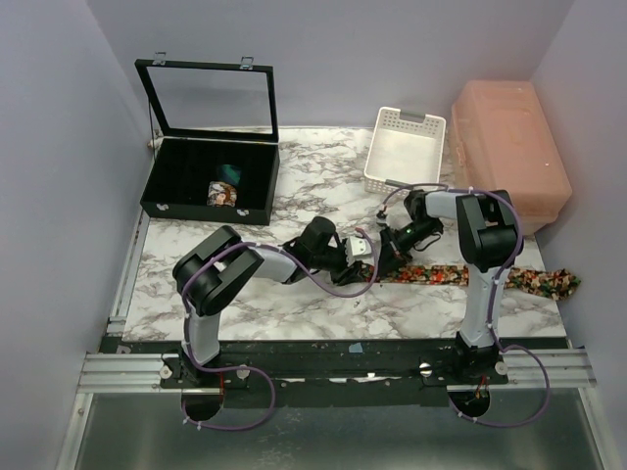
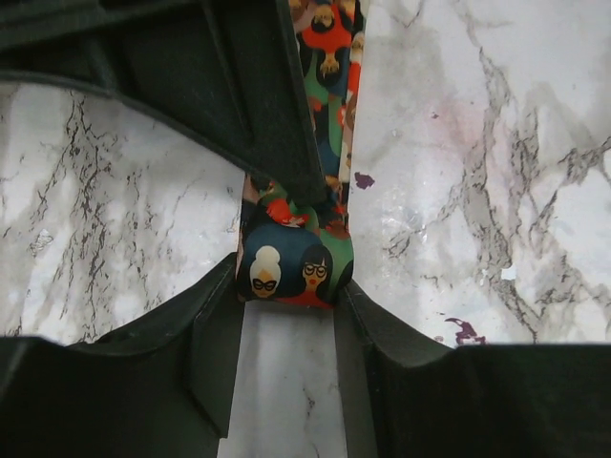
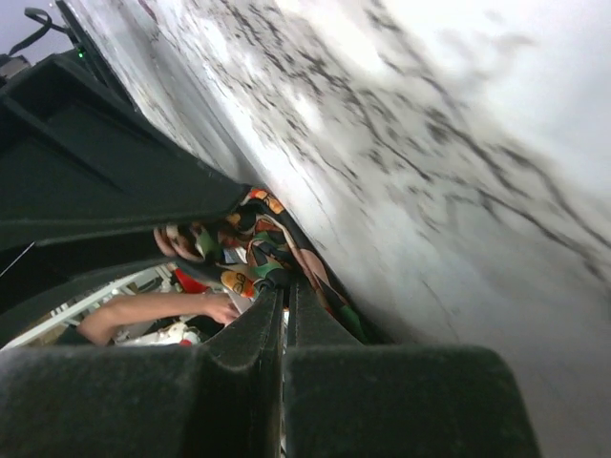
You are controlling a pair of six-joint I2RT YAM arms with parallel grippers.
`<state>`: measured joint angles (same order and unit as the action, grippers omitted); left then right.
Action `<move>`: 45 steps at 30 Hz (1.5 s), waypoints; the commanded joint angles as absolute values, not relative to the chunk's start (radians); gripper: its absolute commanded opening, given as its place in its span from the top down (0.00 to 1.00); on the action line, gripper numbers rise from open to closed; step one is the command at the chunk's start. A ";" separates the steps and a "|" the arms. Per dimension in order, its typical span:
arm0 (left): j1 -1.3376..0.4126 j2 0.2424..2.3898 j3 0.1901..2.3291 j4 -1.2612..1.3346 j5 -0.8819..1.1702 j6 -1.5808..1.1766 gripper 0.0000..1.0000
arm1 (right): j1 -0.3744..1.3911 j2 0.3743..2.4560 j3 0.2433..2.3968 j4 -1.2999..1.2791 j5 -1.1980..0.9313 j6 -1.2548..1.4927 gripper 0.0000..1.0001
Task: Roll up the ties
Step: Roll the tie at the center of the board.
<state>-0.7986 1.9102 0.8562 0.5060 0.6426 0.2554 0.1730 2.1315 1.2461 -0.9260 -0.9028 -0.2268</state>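
Reached over the worktop (image 1: pixel 323 181), the left gripper (image 2: pixel 291 286) is pinched on the tie's (image 1: pixel 460 275) rolled end – right gripper (image 3: pixel 284 291) pressed shut alongside – basket (image 1: pixel 411 117) behind

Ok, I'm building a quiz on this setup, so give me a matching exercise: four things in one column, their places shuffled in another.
Things:
1. black case
2. white basket
3. pink box
4. long tie

Places:
A. back right corner
B. laid flat along the front right
C. back left, lid open
D. back middle, next to the pink box

Pairs: 1-C, 2-D, 3-A, 4-B
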 commanded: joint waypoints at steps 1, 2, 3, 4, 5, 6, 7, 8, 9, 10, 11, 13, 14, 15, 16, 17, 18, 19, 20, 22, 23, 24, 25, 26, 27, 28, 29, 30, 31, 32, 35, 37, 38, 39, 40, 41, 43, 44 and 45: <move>-0.806 1.838 0.858 0.525 0.704 0.223 0.62 | 0.245 2.192 1.213 -0.730 -0.718 -0.225 0.99; -0.807 1.834 0.856 0.525 0.705 0.218 0.62 | 0.252 2.194 1.219 -0.720 -0.735 -0.214 0.99; -0.807 1.835 0.859 0.523 0.705 0.214 0.63 | 0.258 2.195 1.225 -0.709 -0.750 -0.201 0.99; -0.810 1.841 0.865 0.517 0.706 0.213 0.62 | 0.262 2.196 1.231 -0.698 -0.764 -0.188 0.99; -0.812 1.851 0.873 0.504 0.703 0.213 0.62 | 0.262 2.196 1.236 -0.686 -0.790 -0.177 0.99; -0.813 1.864 0.882 0.497 0.696 0.215 0.62 | 0.262 2.196 1.242 -0.677 -0.803 -0.164 0.99; -0.816 1.881 0.891 0.479 0.689 0.223 0.63 | 0.262 2.194 1.246 -0.667 -0.824 -0.156 0.99; -0.818 1.898 0.903 0.462 0.679 0.228 0.63 | 0.262 2.191 1.248 -0.665 -0.846 -0.153 0.99; -0.818 1.911 0.910 0.450 0.668 0.231 0.63 | 0.262 2.185 1.247 -0.659 -0.857 -0.150 0.99; -0.818 1.931 0.923 0.423 0.646 0.236 0.64 | 0.262 2.176 1.243 -0.653 -0.871 -0.149 0.99; -0.818 1.942 0.930 0.404 0.627 0.241 0.64 | 0.263 2.167 1.237 -0.651 -0.881 -0.150 0.98; -0.819 1.957 0.925 0.376 0.584 0.271 0.64 | 0.262 2.151 1.225 -0.653 -0.899 -0.155 0.97; -0.818 1.961 0.919 0.362 0.567 0.285 0.65 | 0.262 2.145 1.219 -0.658 -0.907 -0.158 0.96; -0.818 1.963 0.915 0.346 0.549 0.296 0.65 | 0.262 2.139 1.214 -0.663 -0.909 -0.162 0.95; -0.818 1.963 0.911 0.327 0.532 0.307 0.65 | 0.262 2.133 1.213 -0.673 -0.909 -0.169 0.93; -0.818 1.959 0.904 0.312 0.513 0.316 0.66 | 0.261 2.130 1.216 -0.686 -0.903 -0.178 0.90; -0.818 1.955 0.897 0.300 0.505 0.322 0.66 | 0.260 2.126 1.221 -0.706 -0.898 -0.191 0.89; -0.818 1.948 0.891 0.286 0.494 0.328 0.66 | 0.257 2.123 1.224 -0.721 -0.891 -0.202 0.87; -0.817 1.944 0.886 0.275 0.485 0.331 0.66 | 0.252 2.119 1.228 -0.738 -0.887 -0.213 0.85; -0.817 1.933 0.878 0.249 0.481 0.336 0.66 | 0.241 2.112 1.235 -0.766 -0.874 -0.230 0.84; -0.817 1.926 0.875 0.237 0.481 0.342 0.66 | 0.234 2.108 1.238 -0.778 -0.871 -0.236 0.84; -0.817 1.920 0.870 0.229 0.485 0.349 0.66 | 0.227 2.106 1.242 -0.789 -0.869 -0.245 0.84; -0.818 1.915 0.867 0.221 0.486 0.353 0.66 | 0.219 2.104 1.245 -0.801 -0.865 -0.249 0.83; -0.818 1.914 0.869 0.212 0.484 0.353 0.67 | 0.212 2.102 1.248 -0.811 -0.862 -0.254 0.83; -0.817 1.917 0.875 0.195 0.477 0.355 0.67 | 0.202 2.101 1.254 -0.829 -0.865 -0.262 0.83; -0.818 1.921 0.882 0.181 0.473 0.358 0.68 | 0.193 2.099 1.258 -0.842 -0.865 -0.268 0.81; -0.817 1.926 0.887 0.172 0.468 0.359 0.68 | 0.186 2.094 1.264 -0.857 -0.865 -0.277 0.80; -0.817 1.932 0.894 0.161 0.465 0.361 0.68 | 0.179 2.090 1.271 -0.875 -0.865 -0.285 0.78; -0.818 1.936 0.900 0.153 0.459 0.362 0.69 | 0.172 2.083 1.277 -0.893 -0.868 -0.297 0.76; -0.818 1.942 0.908 0.143 0.457 0.362 0.69 | 0.168 2.077 1.283 -0.908 -0.869 -0.304 0.74; -0.818 1.955 0.929 0.118 0.460 0.361 0.69 | 0.161 2.047 1.282 -0.940 -0.890 -0.321 0.70; -0.818 1.962 0.940 0.107 0.460 0.360 0.69 | 0.161 2.033 1.276 -0.948 -0.900 -0.323 0.67; -0.817 1.966 0.945 0.102 0.459 0.360 0.69 | 0.161 2.028 1.277 -0.957 -0.902 -0.325 0.67; -0.818 1.968 0.950 0.095 0.459 0.362 0.69 | 0.160 2.022 1.281 -0.964 -0.907 -0.327 0.65; -0.819 1.969 0.955 0.090 0.458 0.362 0.69 | 0.158 2.015 1.286 -0.970 -0.920 -0.327 0.64; -0.818 1.970 0.958 0.085 0.459 0.364 0.69 | 0.156 2.006 1.290 -0.970 -0.937 -0.321 0.61; -0.818 1.972 0.962 0.079 0.461 0.367 0.69 | 0.158 1.987 1.299 -0.965 -0.988 -0.295 0.53; -0.818 1.973 0.963 0.076 0.460 0.368 0.69 | 0.159 1.985 1.302 -0.960 -1.016 -0.277 0.49; -0.819 1.975 0.967 0.073 0.459 0.368 0.69 | 0.163 1.986 1.306 -0.958 -1.029 -0.265 0.46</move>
<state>-0.8223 1.9068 0.9848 0.2306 0.5507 0.3332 0.1596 2.0296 1.2705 -0.9440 -0.9421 -0.2897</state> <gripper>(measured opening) 0.341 0.495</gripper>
